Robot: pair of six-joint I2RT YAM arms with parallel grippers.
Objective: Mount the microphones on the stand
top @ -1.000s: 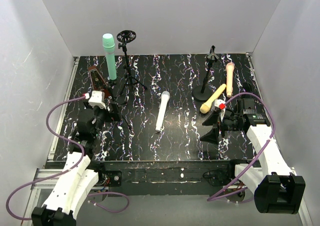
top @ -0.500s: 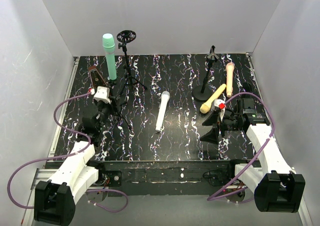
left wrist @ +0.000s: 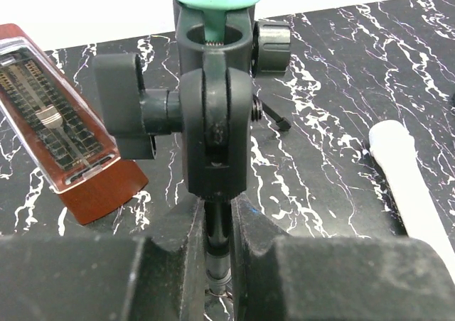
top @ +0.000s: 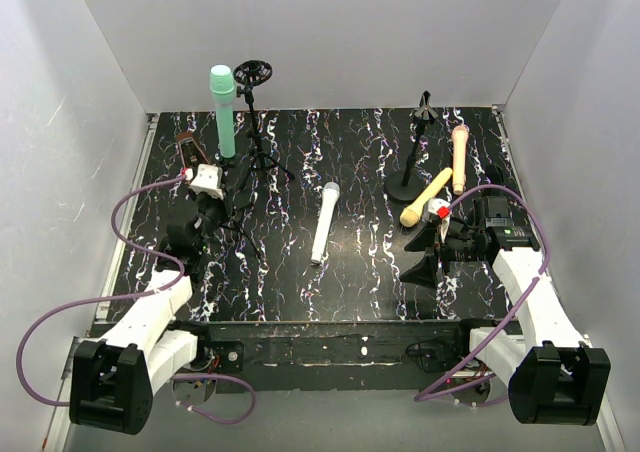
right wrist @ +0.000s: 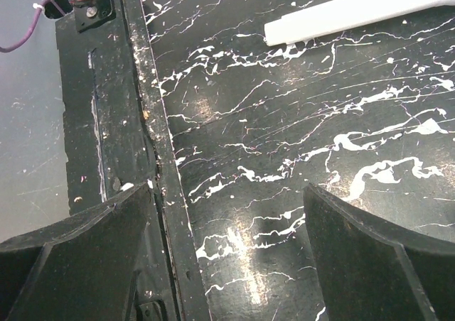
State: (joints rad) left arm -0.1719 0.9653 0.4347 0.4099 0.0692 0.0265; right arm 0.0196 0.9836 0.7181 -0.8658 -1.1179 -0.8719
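Microphones like these look light and rigid, smooth plastic as far as I can judge, so expect them to roll and to slip under a pinch near the rounded head. Take each one across the straight handle, near its middle, where the sides run parallel. Your left gripper (left wrist: 217, 264) is clenched, its fingers closed on the thin pole of the stand (left wrist: 215, 122) just below the swivel joint; it grips the stand, not a microphone. Right above that joint the clip (left wrist: 213, 33) already carries the mint green microphone (top: 222, 107), standing upright. To the left of the stand lies a red-brown metronome (left wrist: 64, 143), close to your fingers but apart from them. A ring mount (top: 253, 72) on a tripod rises just beside the mint one. Further out, the white microphone (top: 323, 222) lies flat on the table (top: 360, 162) near the middle, between the two arms. Over on the right, the yellow microphone (top: 426, 196) lies with one end against the round-base stand (top: 410, 185), and the peach-pink microphone (top: 459, 157) lies just beyond it — whether those two touch I cannot tell. Your right gripper (right wrist: 227, 236) hangs spread wide over the table's near edge, holding nothing. One of four looks mounted — I judge the white one the easiest next pick.
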